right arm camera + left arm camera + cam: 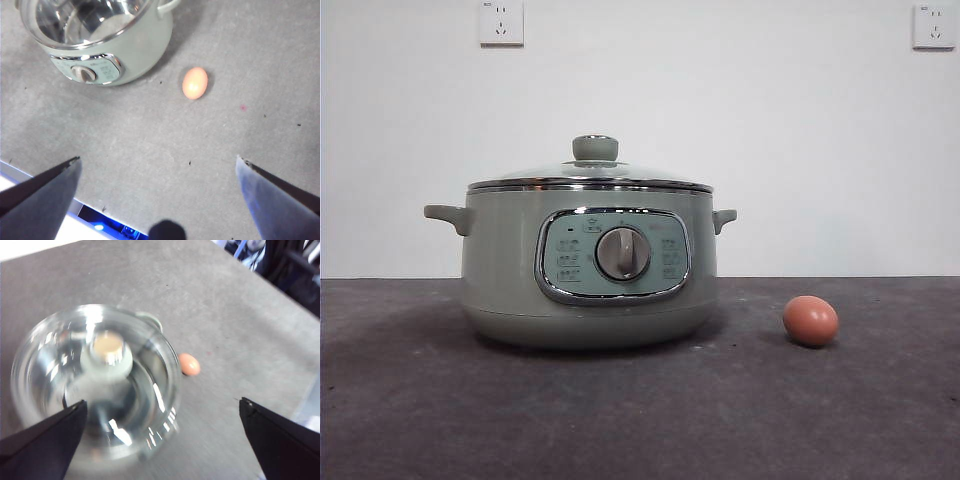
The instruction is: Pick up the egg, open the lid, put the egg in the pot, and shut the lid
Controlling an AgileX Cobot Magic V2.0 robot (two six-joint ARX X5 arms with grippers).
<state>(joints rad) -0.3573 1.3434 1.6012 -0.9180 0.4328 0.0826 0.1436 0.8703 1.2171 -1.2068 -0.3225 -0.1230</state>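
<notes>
The sage-green pot [590, 265] stands on the dark table with its dial facing the front camera. The glass lid [592, 175] sits shut on it, its green knob [595, 148] on top. The reddish-brown egg [810, 321] lies on the table to the right of the pot, apart from it. My left gripper [160, 425] is open and empty, high above the lid [95, 385]; the egg also shows in this view [189, 364]. My right gripper [157, 172] is open and empty, high above the table near the egg [195, 83] and the pot [100, 45]. Neither arm shows in the front view.
The grey table [640, 420] runs to a white wall with two sockets [501, 22]. The table's near edge with a blue light [95, 220] shows in the right wrist view. Dark cables and clutter [280, 265] lie beyond the table in the left wrist view.
</notes>
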